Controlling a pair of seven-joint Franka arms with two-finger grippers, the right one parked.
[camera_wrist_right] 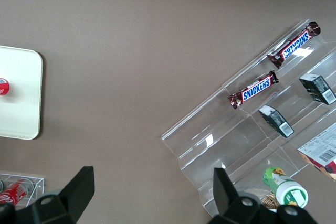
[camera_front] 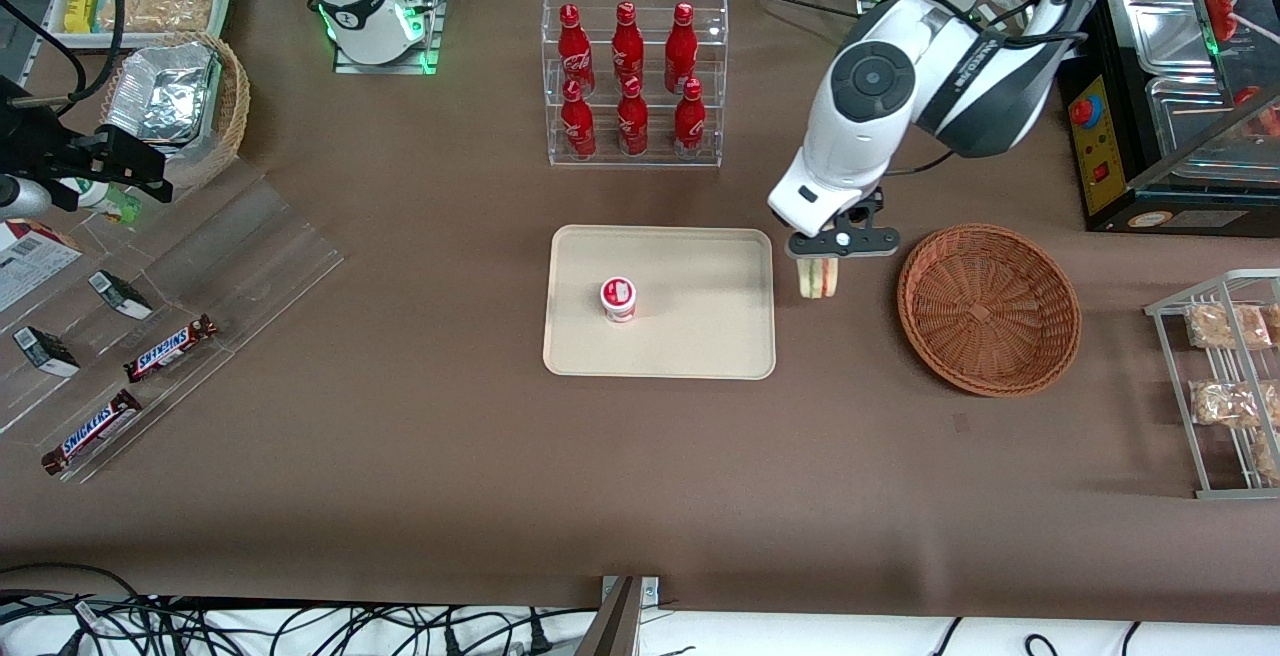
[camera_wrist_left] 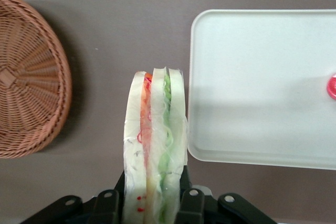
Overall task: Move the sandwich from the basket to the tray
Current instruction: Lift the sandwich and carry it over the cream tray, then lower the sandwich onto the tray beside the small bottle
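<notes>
Front view: we note the pincer (camera_front: 820,258) pinching the sandwich (camera_front: 817,279) above the brown desk (camera_front: 400,496), in the gap between the tray (camera_front: 700,346) and the basket (camera_front: 988,308). The sandwich hangs just beside the tray's rim at the tray's 3 o'clock edge, with the basket at the sandwich's 3 o'clock. Its upper part is hidden by the pincer's black fingers; only the lower end shows, with its long axis running vertically, 12 to 6 o'clock. A small red-lidded cup (camera_front: 618,298) stands on the tray near its centre.

Left wrist view: the pincer (camera_wrist_left: 155,203) is clamped on the sandwich (camera_wrist_left: 155,150), whose held end is cut off at the frame edge. Layers face us edge-on: pale bread, red and green filling. The free end points to 12 o'clock. The basket (camera_wrist_left: 31,77) is only partly in frame, as is the tray (camera_wrist_left: 262,87); the cup (camera_wrist_left: 332,86) shows only as a red sliver.

Right wrist view: only one end of the tray (camera_wrist_right: 21,98) shows.
</notes>
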